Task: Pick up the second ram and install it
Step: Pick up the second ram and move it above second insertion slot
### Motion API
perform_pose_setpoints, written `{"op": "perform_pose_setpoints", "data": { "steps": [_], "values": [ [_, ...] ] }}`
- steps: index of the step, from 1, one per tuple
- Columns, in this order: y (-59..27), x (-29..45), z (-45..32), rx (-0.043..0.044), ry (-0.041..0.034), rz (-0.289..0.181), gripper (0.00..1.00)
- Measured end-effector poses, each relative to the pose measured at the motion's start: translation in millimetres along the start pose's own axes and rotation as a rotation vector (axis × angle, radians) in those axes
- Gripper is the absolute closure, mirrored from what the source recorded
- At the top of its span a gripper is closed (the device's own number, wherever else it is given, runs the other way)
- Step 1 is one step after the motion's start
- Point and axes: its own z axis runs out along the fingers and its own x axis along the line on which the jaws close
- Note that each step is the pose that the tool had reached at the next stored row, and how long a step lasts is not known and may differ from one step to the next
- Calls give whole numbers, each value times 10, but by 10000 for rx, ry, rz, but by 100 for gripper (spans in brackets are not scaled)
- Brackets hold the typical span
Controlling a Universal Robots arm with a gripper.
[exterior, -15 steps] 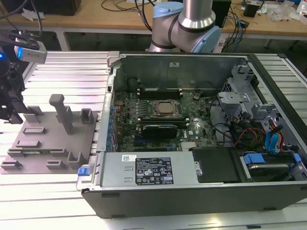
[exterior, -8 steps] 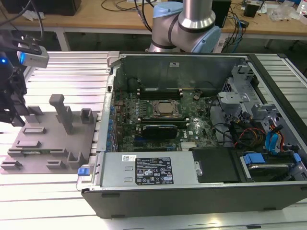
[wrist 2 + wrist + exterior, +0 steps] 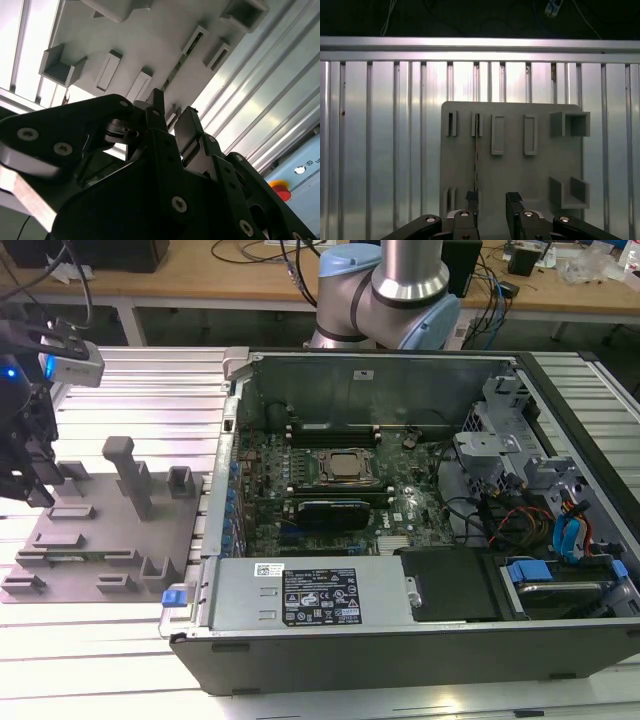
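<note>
End effector [image 3: 492, 204] sits closest to lens in both wrist views: two dark fingers [image 3: 472, 202] spread, gap btwn them bare, nothing gripped. It hangs well above one edge of the grey holder tray [image 3: 520, 165]; it doesn't touch.

Second ram [image 3: 476, 150] stands on its long edge in the tray, so from above it reads as a thin line running from a slot block toward the fingers. In first wrist view it lines up w/ one finger rather than mid-gap, so prob. not straddled yet.

Reasons, as judged:
- On-edge seating leaves both flat faces free for a pinch from above.
- Slot blocks keep the stick from tipping or sliding.
- Part-open jaws give clearance to drop either side of the board.

Tray lies flat on ribbed aluminium table [image 3: 380, 150], bright w/ glare. In exterior view, an open computer case [image 3: 400, 640] lies on its side at the exterior view's right of the tray, well apart from the end effector. Its cover is off, so the motherboard [image 3: 320, 455] faces up for access. Robot arm base [image 3: 400, 280] rises behind the case. Beyond it is a wooden bench [image 3: 200, 275] w/ cables.
</note>
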Motion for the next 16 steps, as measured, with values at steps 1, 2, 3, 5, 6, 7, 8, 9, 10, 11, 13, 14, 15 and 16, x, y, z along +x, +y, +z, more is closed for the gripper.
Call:
{"op": "perform_pose_setpoints", "data": {
  "steps": [1, 2, 3, 5, 6, 7, 8, 9, 10, 11, 13, 14, 15, 16],
  "values": [
    [-1, 1, 13, 0, 1, 0, 66],
    [-1, 1, 25, 0, 0, 0, 66],
    [-2, 1, 38, 0, 0, 0, 66],
    [-2, 2, 61, 0, 0, 0, 66],
    [-3, 2, 80, 0, 1, 0, 66],
    [-3, 2, 90, 0, 0, 0, 66],
    [-4, 3, 96, 0, 0, 0, 66],
    [-4, 3, 105, 0, 0, 0, 66],
    [-4, 3, 116, 0, 0, 0, 66],
    [-4, 4, 124, 0, 0, 0, 66],
    [-5, 4, 139, 0, 0, 0, 66],
    [-6, 4, 150, 0, 0, 0, 66],
    [-6, 5, 158, 0, 0, 0, 66],
    [-6, 5, 170, 1, 0, 0, 66]
  ]
}}
